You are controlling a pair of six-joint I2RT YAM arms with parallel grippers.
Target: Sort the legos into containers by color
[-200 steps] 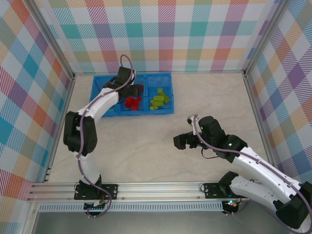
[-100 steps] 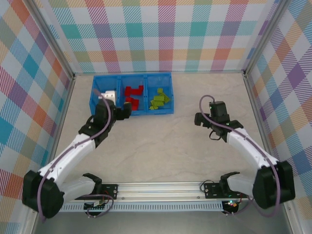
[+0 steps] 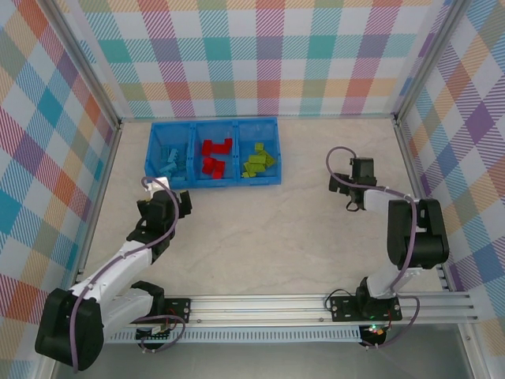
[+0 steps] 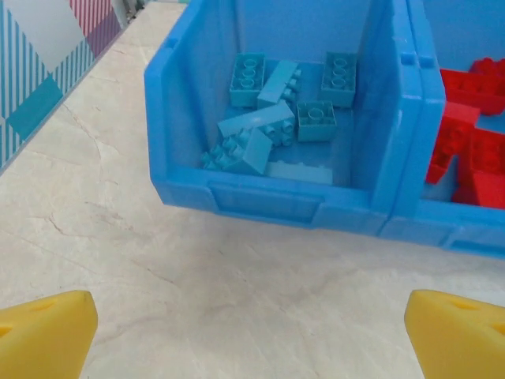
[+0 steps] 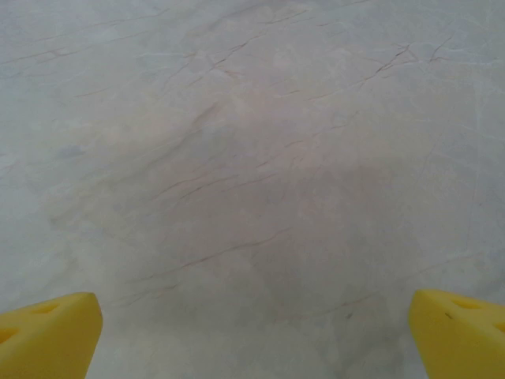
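Jaws first: your left gripper [image 4: 251, 332] is spread wide. Its yellow fingertips [image 4: 43, 328] sit in the two bottom corners of the left wrist view, with bare table [image 4: 237, 260] between them and nothing held. Your right gripper [image 5: 252, 332] is spread just as wide, its tips in the bottom corners of its own view. Only pale veined tabletop lies below it, and nothing is pinched.

Top view, bottom edge: both arm bases sit on the metal rail [image 3: 260, 304]. Your left arm runs up from the lower left. Its gripper is left of centre, near the tray's front wall but not touching it. Your right arm is folded upright at the right of the frame, with its gripper at centre right, well apart from the tray.

Farther up: the blue tray [image 3: 213, 185] lies at upper centre-left, close under the far plaid wall [image 3: 260, 55]. It has three compartments side by side.
- Left compartment: light blue bricks [image 3: 171, 160].
- Middle compartment: red bricks [image 3: 213, 156].
- Right compartment: lime green bricks [image 3: 257, 160].

Left wrist view, upper half: the left compartment is straight ahead, its front wall crossing mid-frame. The light blue bricks are heaped on its floor. Some lie flat with hollow undersides up, and a few lean on their neighbours. The red bricks show past the divider at the right edge.
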